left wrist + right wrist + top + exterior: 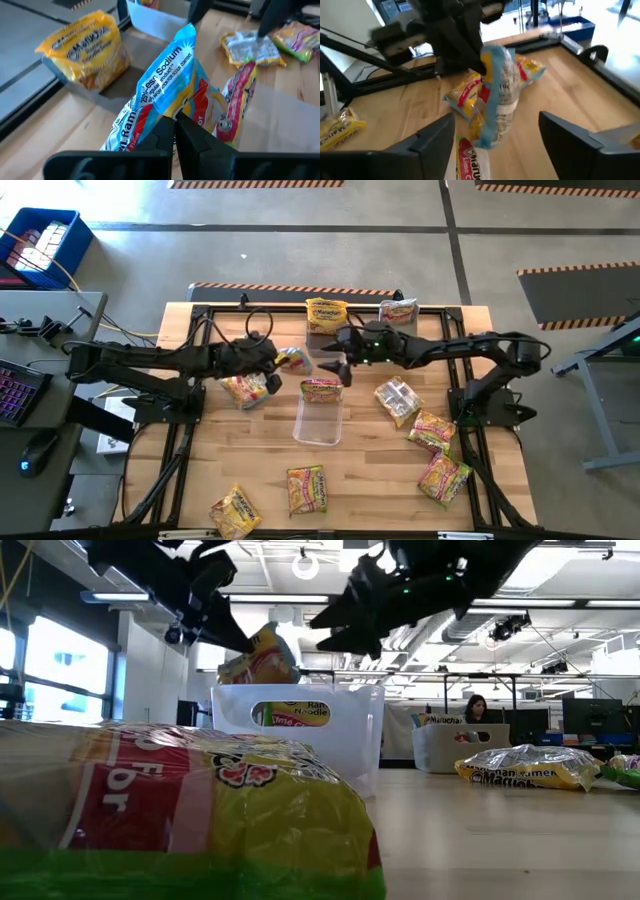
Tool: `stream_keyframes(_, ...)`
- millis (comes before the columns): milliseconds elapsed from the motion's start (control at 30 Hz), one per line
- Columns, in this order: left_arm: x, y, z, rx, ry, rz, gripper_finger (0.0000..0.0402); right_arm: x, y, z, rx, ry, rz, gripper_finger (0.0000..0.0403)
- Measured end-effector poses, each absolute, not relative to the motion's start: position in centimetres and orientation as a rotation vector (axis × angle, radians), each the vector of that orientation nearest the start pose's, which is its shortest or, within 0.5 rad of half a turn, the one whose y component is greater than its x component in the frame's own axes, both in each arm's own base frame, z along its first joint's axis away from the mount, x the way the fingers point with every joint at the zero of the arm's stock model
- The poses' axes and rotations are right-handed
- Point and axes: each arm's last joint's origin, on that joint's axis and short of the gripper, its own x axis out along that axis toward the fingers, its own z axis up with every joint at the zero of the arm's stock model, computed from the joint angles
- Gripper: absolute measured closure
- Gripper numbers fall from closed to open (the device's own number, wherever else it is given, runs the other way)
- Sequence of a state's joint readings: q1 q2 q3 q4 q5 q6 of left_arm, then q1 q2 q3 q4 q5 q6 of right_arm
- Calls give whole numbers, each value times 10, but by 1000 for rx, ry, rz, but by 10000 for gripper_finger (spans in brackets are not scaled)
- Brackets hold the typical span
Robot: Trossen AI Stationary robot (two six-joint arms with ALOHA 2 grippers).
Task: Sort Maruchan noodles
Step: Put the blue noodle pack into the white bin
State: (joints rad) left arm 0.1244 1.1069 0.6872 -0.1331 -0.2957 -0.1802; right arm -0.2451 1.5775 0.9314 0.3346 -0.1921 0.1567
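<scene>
My left gripper (pixel 276 362) is shut on a blue, yellow and red Maruchan packet (pixel 172 75), held above the table just left of the middle. My right gripper (pixel 338 358) faces it from the right, open, its fingers (pixel 432 142) apart and short of the packet (pixel 497 100). Below them stands a clear bin (pixel 318 425) with a red and yellow packet (pixel 322 388) lying in its far end. Another yellow packet (pixel 245 390) lies flat on the table under the left arm. My left gripper pinches one end of the packet (pixel 150 120) between its two shut fingers. The fingers come from the table's left, slanting down. The packet sticks out ahead of the fingers and is lifted clear of the table and the bin (pixel 300 730).
Two more bins at the far edge hold a yellow packet (pixel 327 313) and a silvery one (pixel 399 310). Loose packets lie at right (pixel 398 400), (pixel 432 430), (pixel 443 478) and near the front edge (pixel 307 490), (pixel 235 513). One packet (pixel 180 810) fills the low view's foreground.
</scene>
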Motion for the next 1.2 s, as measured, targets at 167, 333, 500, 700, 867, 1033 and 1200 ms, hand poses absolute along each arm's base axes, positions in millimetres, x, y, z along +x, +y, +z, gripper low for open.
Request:
stream_keyframes(167,230,40,248,-107,479,458,401,360,-84,235,292,325,-89,121)
stream_keyframes(333,231,42,250,-93,455,459,401,375,-90,233,326,359,-102,121)
stream_keyframes(500,232,42,252,-78,443,456,401,376,-95,234,329,356,-112,121)
stream_keyframes(700,232,42,252,-71,440,454,401,376,-99,233,364,352,-82,121)
stream_keyframes(867,233,42,255,-73,410,427,401,378,-98,231,367,349,-57,121)
stream_keyframes(1033,235,42,257,-82,386,394,401,381,-95,229,365,333,-22,121)
stream_keyframes(1200,235,44,258,-86,372,391,401,385,-94,225,353,325,-8,121)
